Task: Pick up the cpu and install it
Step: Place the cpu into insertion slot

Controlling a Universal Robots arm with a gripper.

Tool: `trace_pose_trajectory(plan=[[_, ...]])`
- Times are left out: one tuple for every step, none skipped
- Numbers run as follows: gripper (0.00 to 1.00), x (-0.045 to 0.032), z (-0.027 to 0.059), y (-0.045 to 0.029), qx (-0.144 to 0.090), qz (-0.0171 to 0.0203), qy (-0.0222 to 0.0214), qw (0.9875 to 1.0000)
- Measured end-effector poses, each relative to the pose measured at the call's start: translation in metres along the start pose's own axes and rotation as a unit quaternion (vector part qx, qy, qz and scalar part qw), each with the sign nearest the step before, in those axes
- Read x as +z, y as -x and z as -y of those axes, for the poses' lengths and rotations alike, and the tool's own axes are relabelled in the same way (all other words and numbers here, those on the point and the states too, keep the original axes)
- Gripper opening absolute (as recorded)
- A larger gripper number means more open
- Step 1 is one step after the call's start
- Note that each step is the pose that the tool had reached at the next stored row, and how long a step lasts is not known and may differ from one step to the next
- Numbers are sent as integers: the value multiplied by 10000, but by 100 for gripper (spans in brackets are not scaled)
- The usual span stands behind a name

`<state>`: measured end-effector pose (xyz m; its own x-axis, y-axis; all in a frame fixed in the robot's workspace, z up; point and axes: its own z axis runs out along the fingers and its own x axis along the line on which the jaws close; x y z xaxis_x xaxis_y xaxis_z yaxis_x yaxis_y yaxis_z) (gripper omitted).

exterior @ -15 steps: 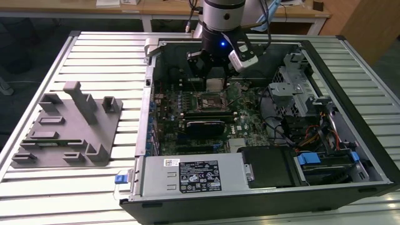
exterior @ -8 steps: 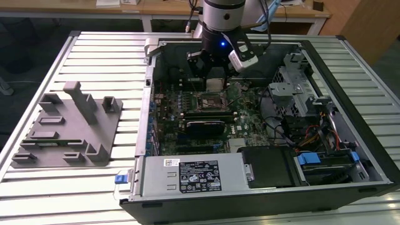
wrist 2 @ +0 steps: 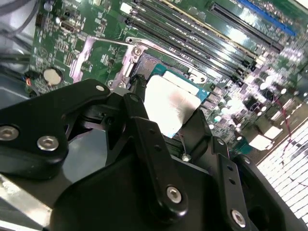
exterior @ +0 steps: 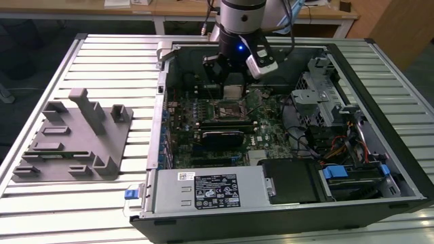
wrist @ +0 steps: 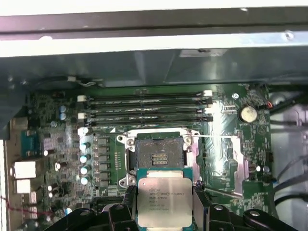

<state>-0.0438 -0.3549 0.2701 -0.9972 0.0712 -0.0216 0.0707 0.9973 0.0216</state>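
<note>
My gripper (exterior: 233, 90) hangs inside the open computer case, shut on the cpu (exterior: 233, 92), a flat square chip with a silvery top. In both wrist views the cpu (wrist: 164, 196) (wrist 2: 169, 102) sits between the two black fingers (wrist: 129, 204), which press on its opposite edges. The open motherboard socket (wrist: 156, 156) with its metal frame lies just beyond the chip and below it, with its contact field bare. In the exterior view the socket (exterior: 228, 110) is slightly nearer the camera than the held chip. The chip hangs above the board, apart from the socket.
The case (exterior: 162, 66) walls surround the motherboard. Memory slots (wrist: 144, 108) run beside the socket. A drive cage (exterior: 318, 96), cables (exterior: 339, 147) and a power supply (exterior: 210, 190) fill the exterior view's right and front. A grey fixture (exterior: 74, 134) lies on the slatted table (exterior: 101, 61).
</note>
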Motion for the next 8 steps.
trace_pose_trajectory(plan=[[55,1,0,0,92,2,-2,10000],[55,1,0,0,183,4,-4,9998],[55,1,0,0,272,6,-6,9996],[55,2,0,0,362,8,-8,9993],[55,2,0,0,452,10,-10,9990],[55,3,0,0,542,12,-12,9985],[55,3,0,0,631,13,-14,9980],[55,4,0,0,729,16,-16,9973]])
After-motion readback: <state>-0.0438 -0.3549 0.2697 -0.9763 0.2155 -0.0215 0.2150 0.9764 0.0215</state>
